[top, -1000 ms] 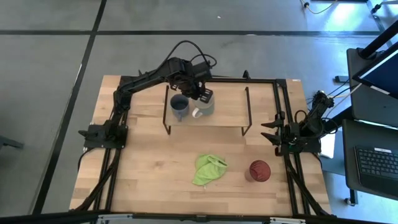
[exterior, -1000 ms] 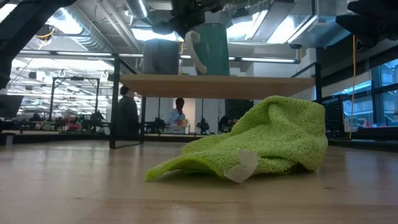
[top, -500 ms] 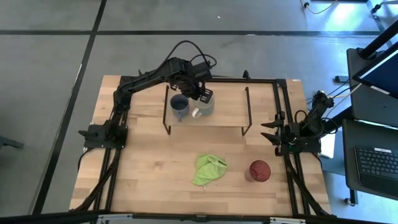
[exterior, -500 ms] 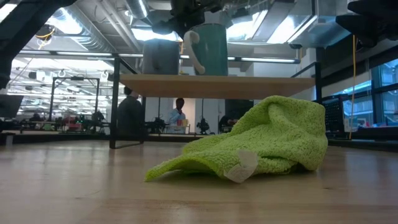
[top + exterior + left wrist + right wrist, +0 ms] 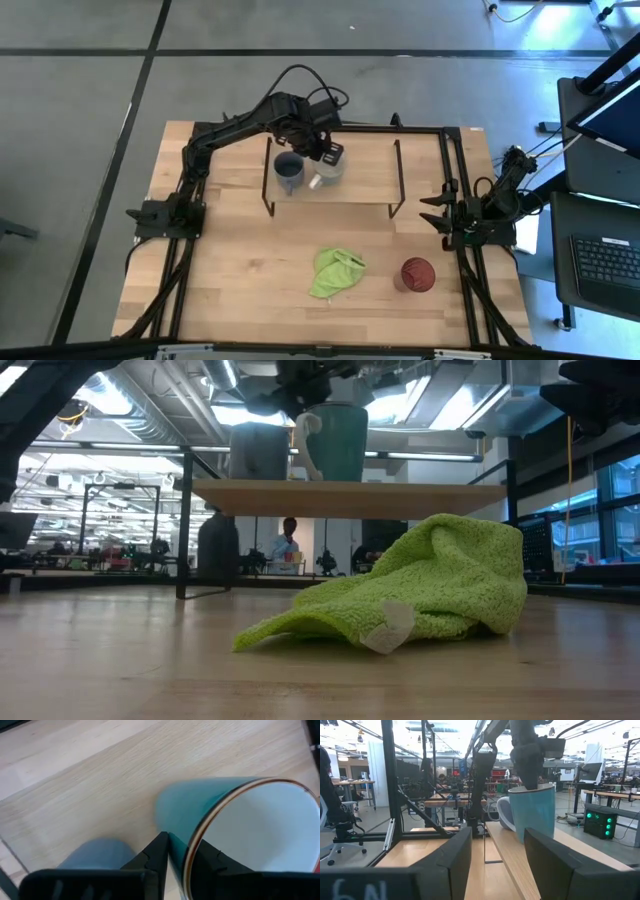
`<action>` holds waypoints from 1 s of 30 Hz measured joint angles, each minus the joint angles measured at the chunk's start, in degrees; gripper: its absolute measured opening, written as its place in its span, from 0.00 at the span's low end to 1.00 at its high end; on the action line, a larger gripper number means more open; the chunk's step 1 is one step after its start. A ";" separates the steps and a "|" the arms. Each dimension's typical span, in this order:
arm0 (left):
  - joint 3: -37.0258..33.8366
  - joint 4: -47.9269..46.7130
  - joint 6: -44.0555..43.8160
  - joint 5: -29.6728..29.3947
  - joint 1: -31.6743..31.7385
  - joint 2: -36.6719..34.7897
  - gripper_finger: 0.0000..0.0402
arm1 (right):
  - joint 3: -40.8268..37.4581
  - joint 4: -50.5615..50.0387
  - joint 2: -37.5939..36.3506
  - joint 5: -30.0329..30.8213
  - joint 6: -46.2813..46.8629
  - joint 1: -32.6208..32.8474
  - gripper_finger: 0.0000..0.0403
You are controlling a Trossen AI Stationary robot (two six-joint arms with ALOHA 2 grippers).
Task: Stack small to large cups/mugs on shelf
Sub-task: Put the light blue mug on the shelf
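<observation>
The wooden shelf (image 5: 360,178) stands at the table's far middle. The small blue-grey mug (image 5: 288,172) stands on the shelf's left part. Right beside it, my left gripper (image 5: 327,156) is shut on a mug with a teal outside, a white inside and a white handle (image 5: 322,178), which also shows in the low view (image 5: 342,445). The dark red cup (image 5: 417,273) stands on the tabletop at the near right. My right gripper (image 5: 438,215) waits open and empty at the table's right edge. My left gripper pinches the mug's rim (image 5: 192,851), with one finger (image 5: 159,854) outside the wall and one (image 5: 206,862) inside. The fingers come from above, pointing down. The mug is slightly tilted, its base (image 5: 529,839) at the shelf board. I cannot tell whether it rests there.
A lime-green cloth (image 5: 335,272) lies crumpled on the tabletop near the middle, left of the red cup. The shelf's right half (image 5: 375,165) is bare. Black frame rails run along the table's left and right edges. People stand in the room beyond.
My left gripper has shifted a little with the teal-and-white mug next to the blue-grey mug. From above, the mug's white inside shows more than before.
</observation>
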 joint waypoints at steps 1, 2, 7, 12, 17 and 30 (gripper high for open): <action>-0.01 0.38 0.00 0.08 0.00 0.00 0.13 | 0.00 0.00 0.00 0.00 -0.02 0.00 0.45; -0.02 0.64 0.00 0.15 -0.02 0.00 0.13 | 0.00 0.00 0.00 0.00 -0.02 0.02 0.45; -0.02 0.49 0.47 0.16 0.00 0.00 0.14 | 0.00 0.00 0.00 0.00 -0.02 0.01 0.45; 0.00 0.34 0.59 0.76 0.00 0.00 0.16 | 0.00 0.00 0.00 0.00 -0.02 0.00 0.45; 0.00 0.17 0.62 0.82 0.00 -0.02 0.15 | 0.00 0.00 0.00 0.00 0.00 0.02 0.45; 0.04 0.19 1.33 -0.75 0.02 -0.29 0.19 | 0.00 0.00 0.00 0.00 -0.01 0.02 0.45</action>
